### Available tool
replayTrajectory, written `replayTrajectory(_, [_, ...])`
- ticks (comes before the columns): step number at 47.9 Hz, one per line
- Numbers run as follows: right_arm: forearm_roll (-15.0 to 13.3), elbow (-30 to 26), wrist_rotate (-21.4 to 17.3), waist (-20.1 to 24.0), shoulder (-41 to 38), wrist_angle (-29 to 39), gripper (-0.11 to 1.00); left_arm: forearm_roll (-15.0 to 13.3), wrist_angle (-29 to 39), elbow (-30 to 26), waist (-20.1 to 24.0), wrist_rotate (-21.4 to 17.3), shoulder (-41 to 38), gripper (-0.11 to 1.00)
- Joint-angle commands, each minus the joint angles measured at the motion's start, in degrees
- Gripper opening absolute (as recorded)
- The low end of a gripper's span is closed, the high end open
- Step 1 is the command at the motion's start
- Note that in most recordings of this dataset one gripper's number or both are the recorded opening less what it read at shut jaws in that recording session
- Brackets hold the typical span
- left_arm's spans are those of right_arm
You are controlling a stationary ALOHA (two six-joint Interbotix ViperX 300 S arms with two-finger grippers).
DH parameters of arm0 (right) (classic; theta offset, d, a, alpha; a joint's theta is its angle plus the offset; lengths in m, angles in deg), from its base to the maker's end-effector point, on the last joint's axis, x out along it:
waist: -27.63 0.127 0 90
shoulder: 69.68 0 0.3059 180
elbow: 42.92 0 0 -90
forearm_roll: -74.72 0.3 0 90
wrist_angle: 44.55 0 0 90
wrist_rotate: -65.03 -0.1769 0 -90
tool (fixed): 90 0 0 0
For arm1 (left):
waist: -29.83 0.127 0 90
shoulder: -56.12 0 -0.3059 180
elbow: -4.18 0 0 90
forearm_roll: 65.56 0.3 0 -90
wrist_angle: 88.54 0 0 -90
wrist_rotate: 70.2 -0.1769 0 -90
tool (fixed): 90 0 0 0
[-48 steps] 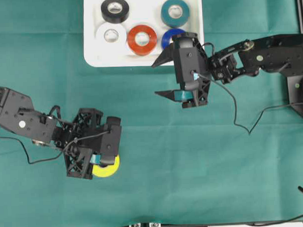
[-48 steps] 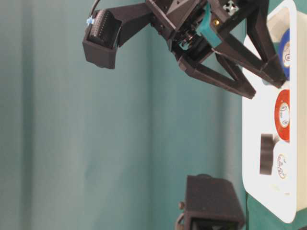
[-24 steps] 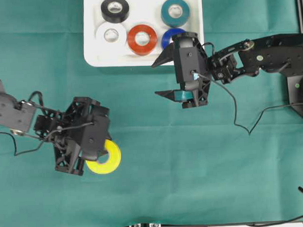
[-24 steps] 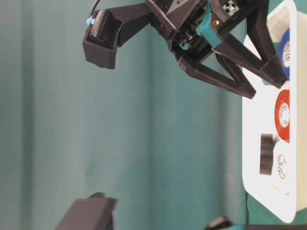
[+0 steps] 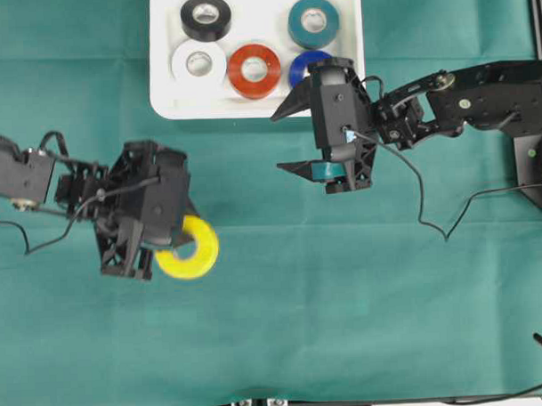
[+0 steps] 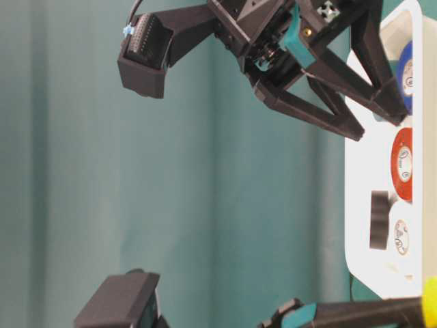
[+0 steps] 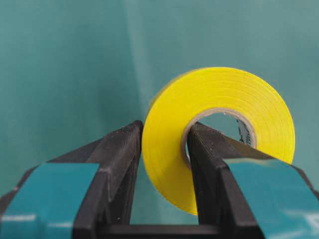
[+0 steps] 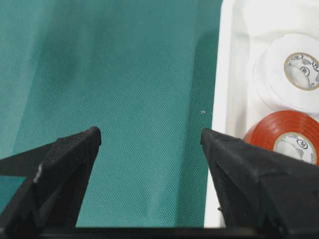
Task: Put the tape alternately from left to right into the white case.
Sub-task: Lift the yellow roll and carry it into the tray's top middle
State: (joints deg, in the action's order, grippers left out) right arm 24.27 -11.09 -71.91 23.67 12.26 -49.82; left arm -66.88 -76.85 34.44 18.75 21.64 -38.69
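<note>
the blue roll (image 5: 304, 66) sits half under the right gripper (image 5: 291, 138), so only part of its ring shows from overhead. the left gripper (image 5: 170, 251) covers one side of the yellow roll (image 5: 192, 248). in the table-level view just a sliver of that yellow roll (image 6: 430, 301) peeks in at the lower right edge. the white case (image 5: 165, 91) is cut by the top edge overhead. beside the right gripper's finger (image 8: 259, 174) in the wrist view, the red-orange roll (image 8: 286, 137) runs off the frame.

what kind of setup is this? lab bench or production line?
Likely a lab tabletop rig: two arms over a green cloth, a white case of tape rolls, the left tool pinching a yellow roll, cables loose on the cloth.
</note>
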Motion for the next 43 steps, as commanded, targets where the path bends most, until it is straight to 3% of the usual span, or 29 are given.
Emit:
replayTrajectory(1, [0.2, -1.0, 0.0, 0.1, 0.6, -0.2, 0.88, 0.1, -0.3, -0.6, 2.6, -0.2, 1.6, -0.03])
replayTrajectory(14, [0.2, -1.0, 0.0, 0.3, 0.6, -0.4, 0.88, 0.1, -0.3, -1.0, 10.1, -0.9, 1.6, -0.03])
replayTrajectory(25, [0.2, -0.8, -0.1, 0.4, 0.6, -0.4, 0.88, 0.1, -1.1, -1.2, 16.0, -4.4, 1.3, -0.03])
replayTrajectory(34, [0.2, -0.8, -0.1, 0.5, 0.6, -0.4, 0.88, 0.0, -5.4, -1.8, 21.4, -7.4, 0.3, -0.03])
replayTrajectory(43, [0.2, -0.7, -0.1, 1.1, 0.6, -0.5, 0.88, 0.1, -9.8, -3.2, 26.8, -7.9, -1.5, -0.03])
